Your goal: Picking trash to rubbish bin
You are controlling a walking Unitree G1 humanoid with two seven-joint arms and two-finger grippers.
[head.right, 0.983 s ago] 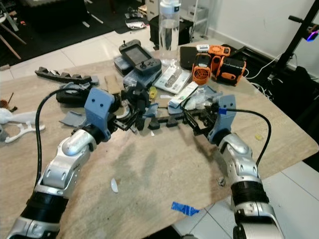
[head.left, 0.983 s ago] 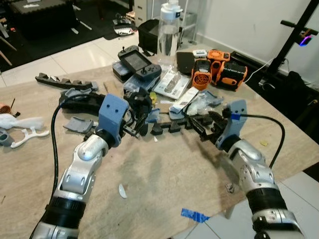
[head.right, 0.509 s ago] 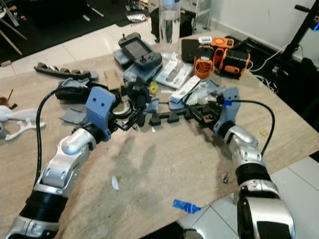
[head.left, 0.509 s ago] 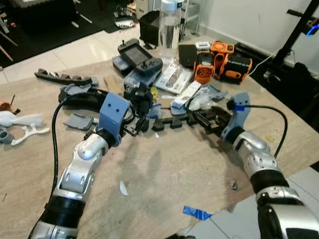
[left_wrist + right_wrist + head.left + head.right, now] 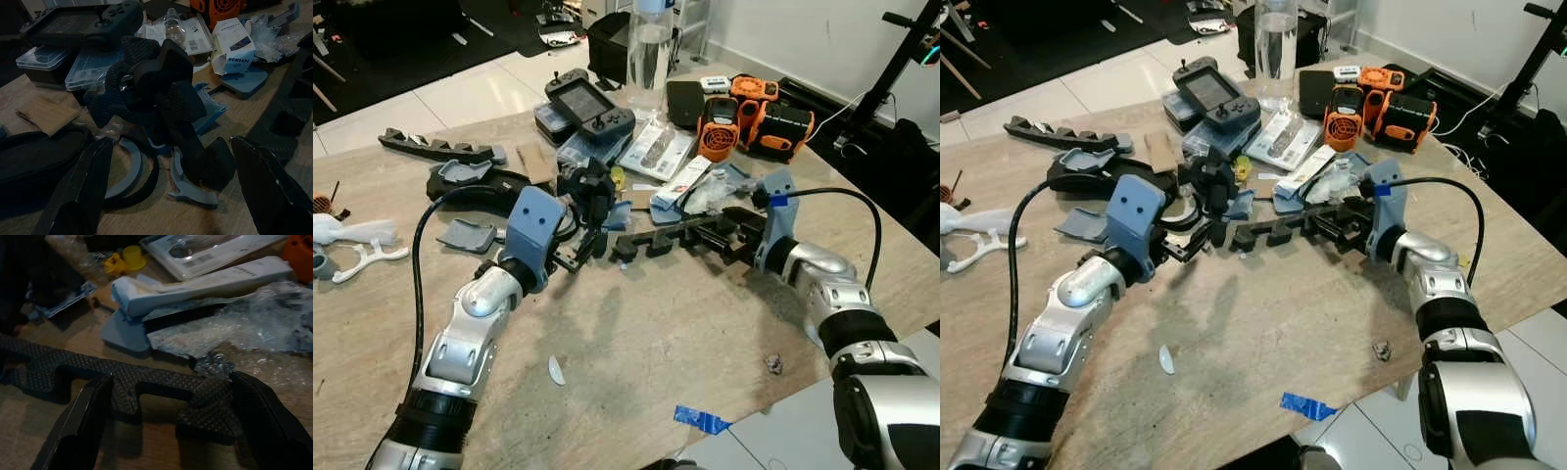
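A crumpled black foam piece [image 5: 590, 191] sits among the clutter in the middle of the wooden table [image 5: 656, 333]. My left gripper [image 5: 585, 245] stands open just in front of it. In the left wrist view the foam piece [image 5: 156, 83] lies between the spread fingers [image 5: 83, 191]. A black toothed foam strip [image 5: 651, 240] lies flat to the right of it. My right gripper [image 5: 710, 235] is open at the strip's right end. In the right wrist view the toothed strip [image 5: 146, 387] runs across between the two fingers [image 5: 264, 416].
Behind the strip lie a white box [image 5: 680, 183], bubble wrap [image 5: 715, 196], a game console [image 5: 590, 101], a water bottle [image 5: 649, 54] and orange tools [image 5: 744, 117]. Near the front edge are blue tape [image 5: 698, 419], a white scrap [image 5: 555, 370] and a small crumpled bit [image 5: 771, 364].
The view has shifted a little. My right arm has stretched further forward, bringing its open fingers closer around the strip's end. The left gripper has stayed by the crumpled foam.
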